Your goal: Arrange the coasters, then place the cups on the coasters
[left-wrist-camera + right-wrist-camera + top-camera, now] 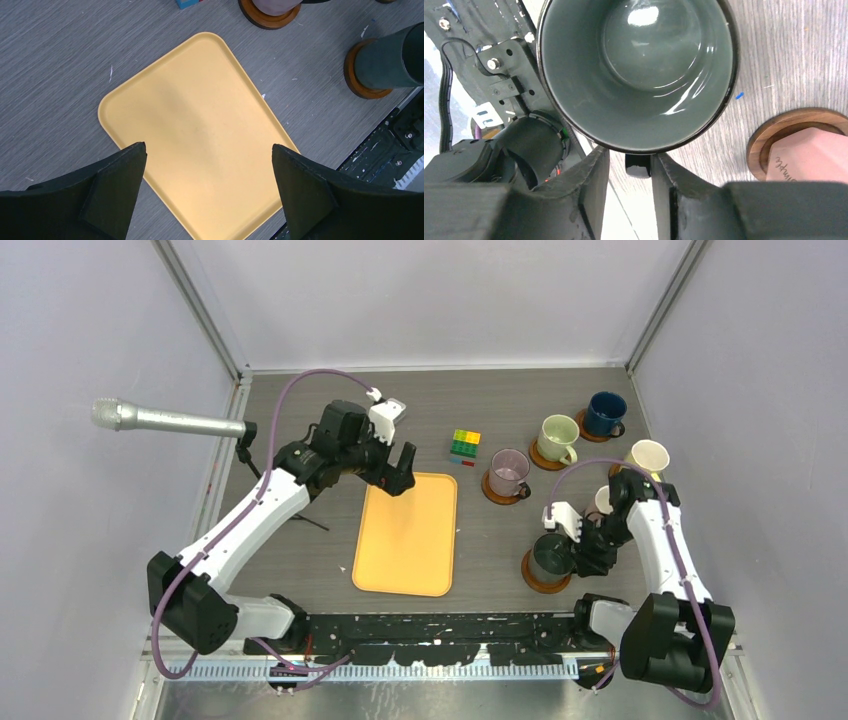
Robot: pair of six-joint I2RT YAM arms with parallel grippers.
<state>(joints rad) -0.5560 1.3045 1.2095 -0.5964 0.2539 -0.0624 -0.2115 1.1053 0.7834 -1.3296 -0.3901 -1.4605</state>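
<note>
The dark green mug (551, 553) stands upright on a coaster (540, 583) close to the near edge of the bench (500, 540), toward its right corner. The right gripper (629, 159) straddles the mug's handle (638, 166). Its jaws stand a little apart with a gap showing on one side, so they sit around the handle rather than clamped on it. The left gripper (208, 149) hangs wide open and empty over the far end of the tray (200, 100). The main risk, as I judge it, lies in backing the right gripper away. One finger is very close to the handle, and a pull that is not straight could hook it, turning the mug, dragging it over the coaster's rim or tipping it toward the near edge. The pink mug (806, 155) sits on its own coaster just beside, partly behind the right arm, so a wide swing of that arm could knock it. The mauve mug (510, 470), light green mug (557, 435) and navy mug (606, 412) stand on coasters farther back, well clear of either arm.
</note>
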